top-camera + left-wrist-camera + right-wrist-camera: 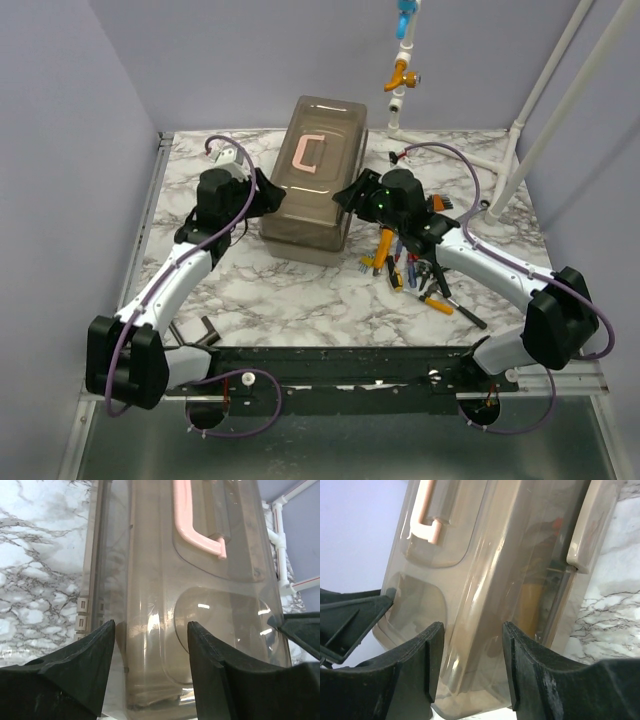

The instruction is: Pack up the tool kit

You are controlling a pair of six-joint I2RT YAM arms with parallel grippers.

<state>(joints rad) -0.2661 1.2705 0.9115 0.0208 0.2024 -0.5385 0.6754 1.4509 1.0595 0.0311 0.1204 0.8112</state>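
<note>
Dark fingers of the left gripper (151,626) fill the bottom of its wrist view. They stand partly apart astride the left long edge of the lid (200,645) at the near end of the toolbox (315,185); whether the pads actually press on the plastic I cannot tell. The right gripper (472,626) straddles the lid's right edge in the same way, jaws about halfway apart and contact just as unclear, with a beige latch (587,527) just beyond on that side wall. Both grippers thus flank the near end of the box, one at each corner, with the closed lid between them. By its look the smoky lid is thin, glossy and stiff, so it is probably slippery under smooth pads and apt to flex if squeezed off-centre. The raised edges or the latch seem the best places to take hold, or the pink handle (195,527), lying flat in its recess further along the top, for lifting the whole box. Orange shapes show through the plastic, so it may carry some weight. Out on the marble table (290,295), near the right arm, a heap of colourful hand tools (410,265) lies apart from the box; they look light, rigid and prone to roll.
</note>
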